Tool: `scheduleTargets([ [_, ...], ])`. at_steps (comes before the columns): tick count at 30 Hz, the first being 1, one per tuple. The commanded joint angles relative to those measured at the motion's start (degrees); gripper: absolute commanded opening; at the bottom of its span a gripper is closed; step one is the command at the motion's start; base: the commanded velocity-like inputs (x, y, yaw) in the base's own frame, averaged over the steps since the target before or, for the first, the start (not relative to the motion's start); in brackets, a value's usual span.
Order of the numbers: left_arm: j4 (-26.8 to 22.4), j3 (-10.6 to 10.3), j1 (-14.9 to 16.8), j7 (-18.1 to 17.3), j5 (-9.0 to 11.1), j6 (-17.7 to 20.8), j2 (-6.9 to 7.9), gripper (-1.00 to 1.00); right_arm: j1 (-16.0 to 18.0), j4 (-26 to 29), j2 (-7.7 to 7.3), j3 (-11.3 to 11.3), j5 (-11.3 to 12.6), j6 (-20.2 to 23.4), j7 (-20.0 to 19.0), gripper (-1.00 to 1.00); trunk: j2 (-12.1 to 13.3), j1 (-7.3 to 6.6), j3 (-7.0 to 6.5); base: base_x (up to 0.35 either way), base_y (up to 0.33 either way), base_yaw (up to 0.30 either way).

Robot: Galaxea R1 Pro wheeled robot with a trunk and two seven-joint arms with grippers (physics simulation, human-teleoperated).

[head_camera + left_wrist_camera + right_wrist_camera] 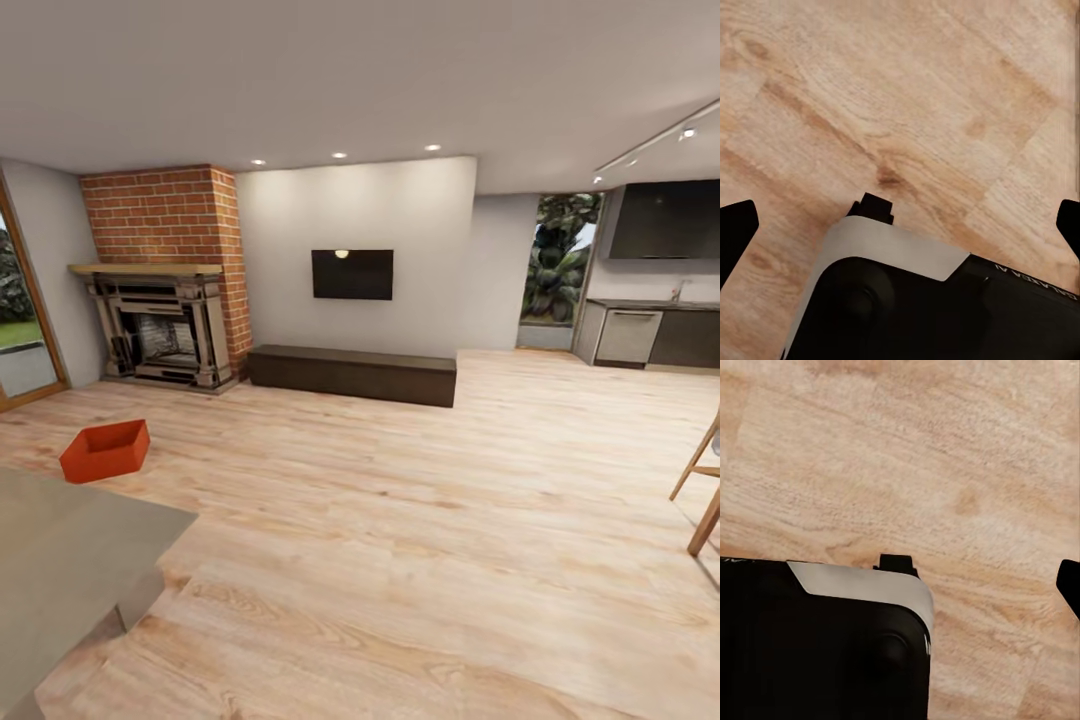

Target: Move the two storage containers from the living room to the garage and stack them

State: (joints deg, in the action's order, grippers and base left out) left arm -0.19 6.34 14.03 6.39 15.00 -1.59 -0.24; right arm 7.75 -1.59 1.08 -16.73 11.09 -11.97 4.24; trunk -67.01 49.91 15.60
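Nearest on the left, a grey tabletop [70, 540] partly blocks the route to the one red bin [105, 450] seen on the wood floor [420, 520] beyond, so its corner could be clipped; both grippers are spread wide, holding nothing.

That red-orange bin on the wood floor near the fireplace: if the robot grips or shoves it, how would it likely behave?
The storage container has straight walls and an open top, so it probably stays stiff and looks light for its size. It sits flat on a broad base, so tipping or rolling seems unlikely. On the glossy plank floor a push would likely make it slide.
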Motion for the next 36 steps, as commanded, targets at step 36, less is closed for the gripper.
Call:
scheduleTargets([
  [36, 0.0, 0.4, 0.0, 0.1, 0.0, -0.1, -0.02, 1.0, 0.1, -0.2, -0.14, -0.6, 0.7, -0.5, 0.0, 1.0, 0.0, 0.04, 0.07, 0.322, 0.0, 0.0],
])
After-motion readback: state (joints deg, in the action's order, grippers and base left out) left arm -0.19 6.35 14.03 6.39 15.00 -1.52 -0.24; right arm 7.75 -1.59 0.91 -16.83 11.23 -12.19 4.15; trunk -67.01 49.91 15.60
